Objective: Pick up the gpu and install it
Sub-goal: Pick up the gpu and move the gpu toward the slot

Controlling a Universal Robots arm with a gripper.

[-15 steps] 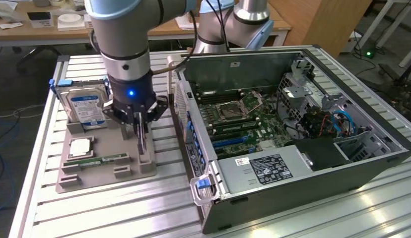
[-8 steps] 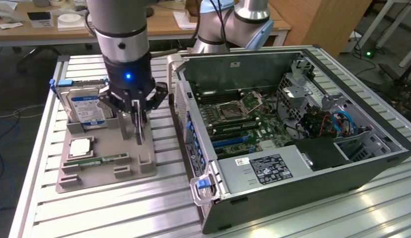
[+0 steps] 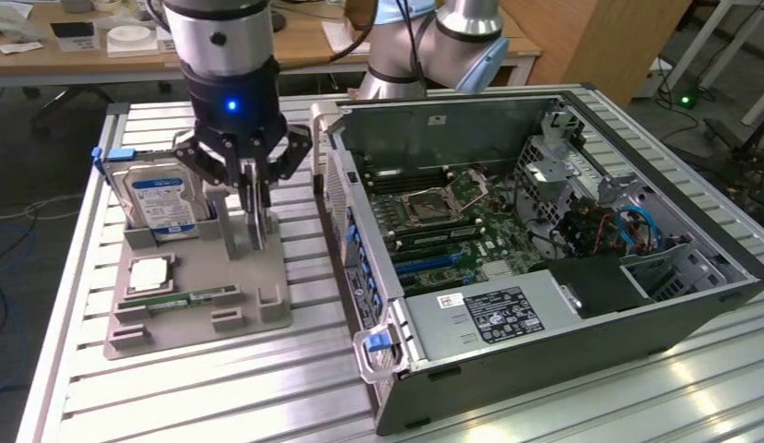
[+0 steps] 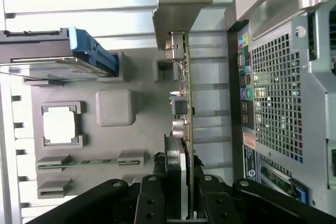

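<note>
Tool (image 4: 182,195) is gripping gpu (image 4: 186,98) from above. Gpu is held edge-up above tray (image 4: 131,140), long axis level.

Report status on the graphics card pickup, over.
Fingers shut on graphics card, one each side. Card upright above gray holder. Hard drive stands alongside, apart from the card; computer case open.

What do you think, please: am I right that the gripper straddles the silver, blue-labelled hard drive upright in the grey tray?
No: the gripper straddles the thin black gpu card upright above the grey tray, as the wrist view shows.
</note>
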